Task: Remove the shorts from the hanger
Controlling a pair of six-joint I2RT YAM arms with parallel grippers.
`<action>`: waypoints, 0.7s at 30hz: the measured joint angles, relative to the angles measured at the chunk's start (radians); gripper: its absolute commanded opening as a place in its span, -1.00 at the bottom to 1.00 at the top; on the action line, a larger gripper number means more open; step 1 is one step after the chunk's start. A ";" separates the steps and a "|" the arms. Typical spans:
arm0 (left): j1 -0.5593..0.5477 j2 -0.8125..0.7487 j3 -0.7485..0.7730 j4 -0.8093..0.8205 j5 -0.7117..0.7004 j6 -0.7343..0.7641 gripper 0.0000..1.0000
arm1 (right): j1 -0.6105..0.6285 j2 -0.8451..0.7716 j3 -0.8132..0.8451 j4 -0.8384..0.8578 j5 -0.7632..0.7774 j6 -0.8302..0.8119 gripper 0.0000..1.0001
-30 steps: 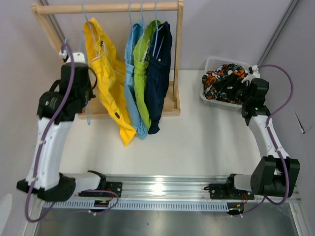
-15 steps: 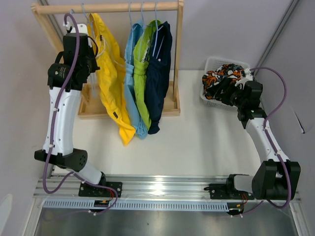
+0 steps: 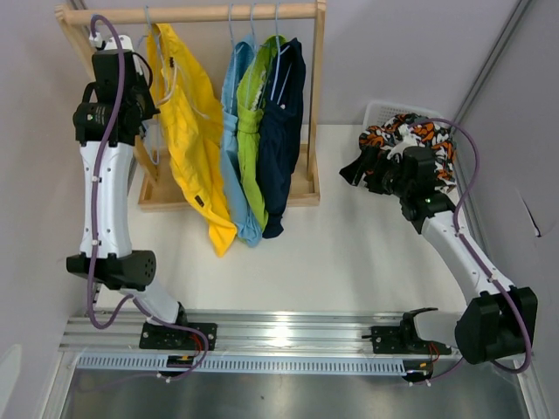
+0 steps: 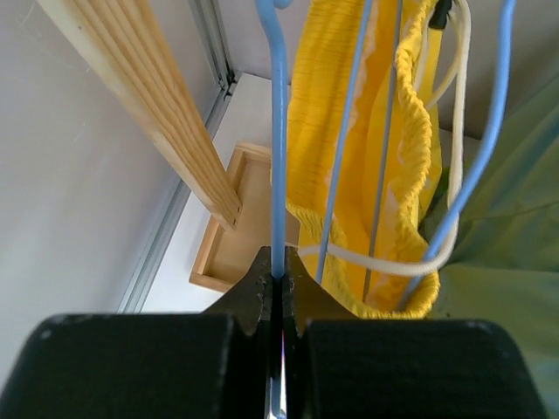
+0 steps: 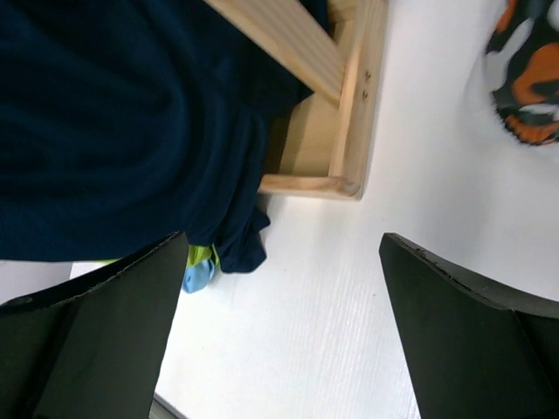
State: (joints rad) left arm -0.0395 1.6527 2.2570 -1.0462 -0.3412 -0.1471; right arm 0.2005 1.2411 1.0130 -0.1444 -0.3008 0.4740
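Note:
Yellow shorts (image 3: 188,131), light blue shorts (image 3: 234,131), lime green shorts (image 3: 251,113) and navy shorts (image 3: 284,131) hang on hangers from the wooden rack's rod (image 3: 201,13). The patterned shorts (image 3: 419,135) lie in a white basket (image 3: 377,111). My left gripper (image 3: 142,103) is high at the rack's left end, shut on a bare blue hanger (image 4: 278,175), next to the yellow shorts (image 4: 384,157). My right gripper (image 3: 354,170) is open and empty above the table between rack and basket. Its view shows the navy shorts (image 5: 113,113).
The rack's wooden base frame (image 3: 306,194) lies on the white table and shows in the right wrist view (image 5: 349,131). The slanted rack post (image 4: 148,105) is left of my left gripper. A metal rail (image 3: 279,336) runs along the near edge.
My left arm rose with the blue hanger toward the rod's left end. My right gripper moved left, away from the basket toward the rack, leaving the patterned shorts in the basket.

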 measured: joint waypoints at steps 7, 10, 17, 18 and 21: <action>0.023 0.097 0.111 -0.025 0.029 0.001 -1.00 | 0.081 -0.015 0.000 -0.021 0.063 0.004 0.99; 0.031 0.113 0.116 -0.024 0.032 0.004 -1.00 | 0.109 -0.015 0.000 -0.024 0.088 0.004 0.99; 0.058 0.156 0.157 -0.027 0.035 0.026 -0.97 | 0.159 -0.015 0.001 -0.025 0.130 0.004 0.99; 0.058 0.166 0.171 -0.026 0.035 0.026 -0.97 | 0.164 -0.015 0.001 -0.025 0.136 0.004 0.99; 0.060 0.184 0.204 -0.024 0.040 0.026 -1.00 | 0.173 -0.015 0.001 -0.026 0.141 0.004 0.99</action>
State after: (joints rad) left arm 0.0200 1.8370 2.4607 -1.0706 -0.3012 -0.1215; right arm 0.3733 1.2263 1.0138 -0.1699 -0.1600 0.4778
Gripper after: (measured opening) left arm 0.030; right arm 0.993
